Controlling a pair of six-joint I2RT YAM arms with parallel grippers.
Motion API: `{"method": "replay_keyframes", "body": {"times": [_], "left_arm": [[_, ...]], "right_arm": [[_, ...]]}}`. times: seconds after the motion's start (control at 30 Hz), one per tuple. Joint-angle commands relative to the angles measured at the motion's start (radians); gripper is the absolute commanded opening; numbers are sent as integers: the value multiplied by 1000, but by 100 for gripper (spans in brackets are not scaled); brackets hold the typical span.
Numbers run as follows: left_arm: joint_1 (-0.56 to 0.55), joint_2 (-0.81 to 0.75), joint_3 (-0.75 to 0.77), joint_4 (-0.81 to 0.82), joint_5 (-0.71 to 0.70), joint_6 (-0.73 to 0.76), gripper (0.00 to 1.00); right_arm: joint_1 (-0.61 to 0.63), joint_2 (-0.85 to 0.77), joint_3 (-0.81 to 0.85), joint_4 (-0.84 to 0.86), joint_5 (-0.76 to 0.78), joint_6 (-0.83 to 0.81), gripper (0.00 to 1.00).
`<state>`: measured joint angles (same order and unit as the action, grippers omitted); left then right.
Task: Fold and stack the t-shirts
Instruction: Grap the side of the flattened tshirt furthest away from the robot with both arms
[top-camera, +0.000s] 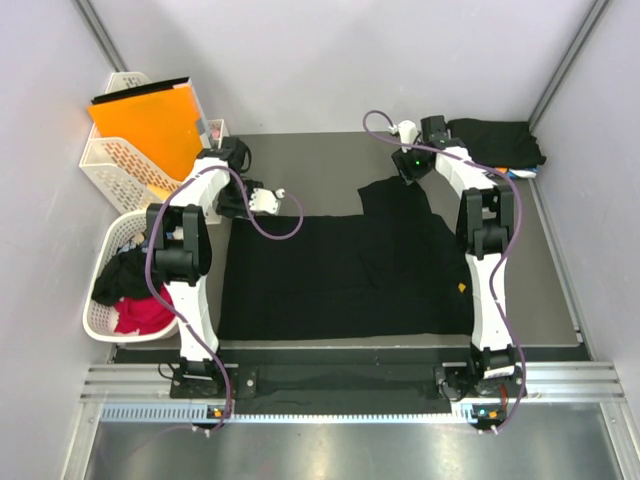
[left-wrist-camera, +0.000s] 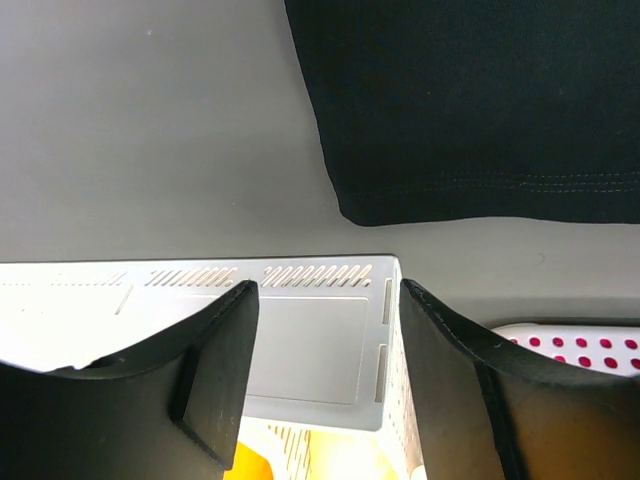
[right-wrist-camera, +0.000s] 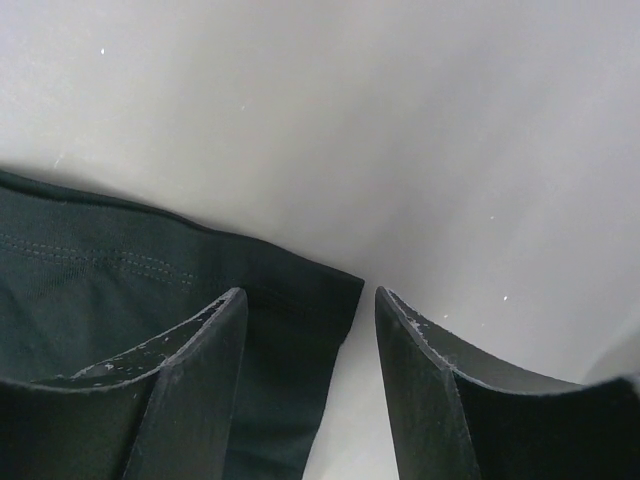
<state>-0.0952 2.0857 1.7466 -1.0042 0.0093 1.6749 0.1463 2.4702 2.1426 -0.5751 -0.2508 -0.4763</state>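
Black t-shirt (top-camera: 340, 275): lies spread flat in the middle of the surface (top-camera: 540, 300).
Round basket (top-camera: 100, 320): at the left, with red and black clothes heaped inside.
Left gripper (left-wrist-camera: 325, 300): fingers apart, holding nothing, just off the shirt's far left corner.
Right gripper (right-wrist-camera: 310, 295): fingers apart, hanging over a sleeve corner.
Good way, I think: pinch both far edges low, then fold slowly.
In the way: lattice basket (top-camera: 120, 165) with the orange folder (top-camera: 150, 120) — close to the left arm.
Folded pile (top-camera: 495, 140): far right corner — probably the stack.

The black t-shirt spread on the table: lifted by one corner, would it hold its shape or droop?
Probably floppy: the black t-shirt lies limp and flat on the table, so a lifted corner would likely drape. Likely light: the cloth looks thin at its stitched edge. Pushed, it would probably bunch.
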Motion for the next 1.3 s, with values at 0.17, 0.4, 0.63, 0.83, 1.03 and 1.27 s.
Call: {"method": "replay_keyframes", "body": {"times": [0.17,0.4,0.63,0.83,1.03,1.27], "left_arm": [[-14,-50,10,-50,4,14,63],[-28,-59,11,-53,1,6,64],[-55,-61,17,-56,-38,-12,64],[-77,-61,16,-60,-52,-44,64],[-93,-70,4,-53,-60,-83,64],[-95,-87,-35,-25,-57,-104,64]], "right_arm": [[-22,21,54,9,-61,71,54],[-68,24,53,-6,-142,123,53],[-112,13,37,-29,-258,142,53],[-132,42,76,-106,-409,94,54],[-128,65,95,-131,-478,84,55],[-113,73,114,-114,-470,96,54]]}}
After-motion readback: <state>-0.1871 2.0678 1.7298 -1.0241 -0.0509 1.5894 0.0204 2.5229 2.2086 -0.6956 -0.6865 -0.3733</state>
